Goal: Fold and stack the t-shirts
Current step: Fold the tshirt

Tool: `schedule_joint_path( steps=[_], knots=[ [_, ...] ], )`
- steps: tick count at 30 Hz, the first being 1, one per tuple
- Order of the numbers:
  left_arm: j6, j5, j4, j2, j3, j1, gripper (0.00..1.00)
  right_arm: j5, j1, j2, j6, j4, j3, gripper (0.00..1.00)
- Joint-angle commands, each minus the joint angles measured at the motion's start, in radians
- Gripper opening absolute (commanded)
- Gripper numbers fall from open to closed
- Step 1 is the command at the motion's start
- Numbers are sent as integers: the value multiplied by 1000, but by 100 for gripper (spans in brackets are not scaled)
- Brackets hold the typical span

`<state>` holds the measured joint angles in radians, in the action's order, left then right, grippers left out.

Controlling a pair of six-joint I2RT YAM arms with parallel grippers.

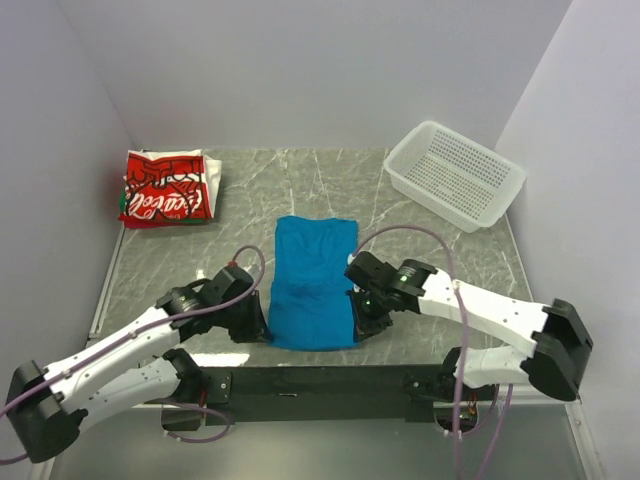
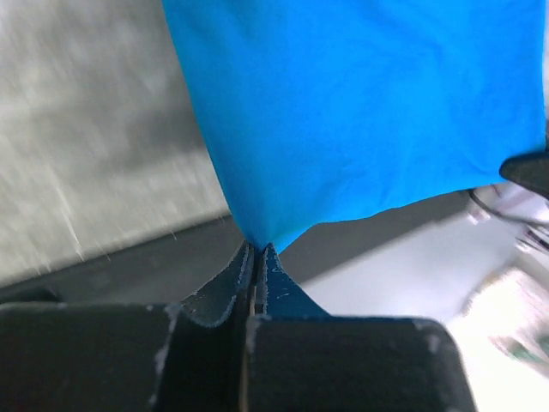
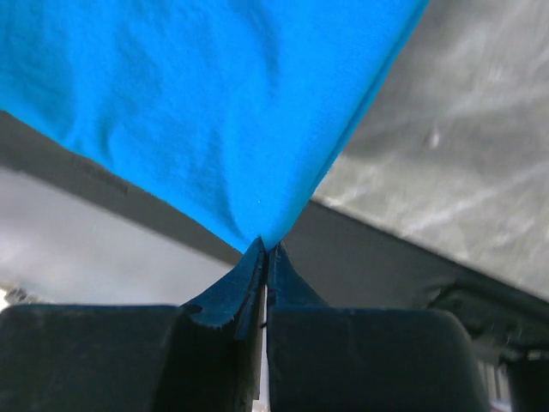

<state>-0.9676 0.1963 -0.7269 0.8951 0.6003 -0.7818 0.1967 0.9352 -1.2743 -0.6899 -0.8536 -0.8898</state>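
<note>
Pinching blue t-shirt (image 1: 312,285) corners: left gripper (image 2: 256,251), right gripper (image 3: 264,249).

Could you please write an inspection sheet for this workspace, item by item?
Surface: grey marbled table.
Job's things: blue t-shirt lies at near centre, folded lengthwise; red-and-white t-shirt folded at far left corner.
Clutter: white basket at far right corner, nothing seen inside.
Grippers: left gripper shut on the shirt's near left corner; right gripper shut on its near right corner.
Cables: purple cables loop over both arms.
Surroundings: plain white walls.
</note>
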Motion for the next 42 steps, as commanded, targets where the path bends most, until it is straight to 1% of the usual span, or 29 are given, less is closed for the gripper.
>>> schedule_joint_path(
  steps=[1, 6, 9, 10, 13, 16, 19, 20, 21, 23, 24, 27, 31, 35, 38, 42],
  knots=[
    [-117, 55, -109, -83, 4, -43, 0, 15, 39, 102, -66, -114, 0, 0],
    [-184, 61, -181, -142, 52, -128, 1, 35, 96, 180, -143, -195, -20, 0],
    [-224, 40, -233, -145, 131, -155, 1, 40, 135, 208, -187, -243, -67, 0],
    [-230, 26, -256, -142, 182, -158, 1, 37, 143, 213, -197, -257, -84, 0],
    [-235, -9, -278, -122, 268, -162, 1, 12, 142, 220, -212, -303, -158, 0],
    [-237, -58, -255, -65, 305, -162, 0, -35, 136, 187, -206, -329, -234, 0],
    [-226, -72, -174, -10, 297, -160, 0, -52, 96, 148, -181, -297, -262, 0],
    [-212, -78, -184, 10, 308, -157, 0, -59, 62, 138, -168, -274, -265, 0],
    [-179, -116, -201, 33, 323, -154, 0, -62, 39, 132, -158, -260, -265, 0],
    [-143, -146, -210, 86, 372, -145, 0, -51, -8, 118, -125, -216, -265, 0],
    [-111, -147, -183, 99, 378, -126, 0, -48, -47, 110, -112, -205, -270, 0],
    [-59, -118, -123, 146, 381, -64, 0, -48, -108, 69, -57, -179, -297, 0],
    [-28, -103, -76, 200, 404, -11, 0, -45, -150, 12, -7, -151, -342, 0],
    [-10, -103, -57, 222, 421, 36, 0, -52, -174, -48, 41, -154, -388, 0],
    [4, -94, -40, 231, 431, 79, 0, -54, -197, -65, 61, -150, -411, 0],
    [26, -83, -23, 251, 450, 105, 0, -57, -223, -88, 84, -153, -443, 0]
  ],
)
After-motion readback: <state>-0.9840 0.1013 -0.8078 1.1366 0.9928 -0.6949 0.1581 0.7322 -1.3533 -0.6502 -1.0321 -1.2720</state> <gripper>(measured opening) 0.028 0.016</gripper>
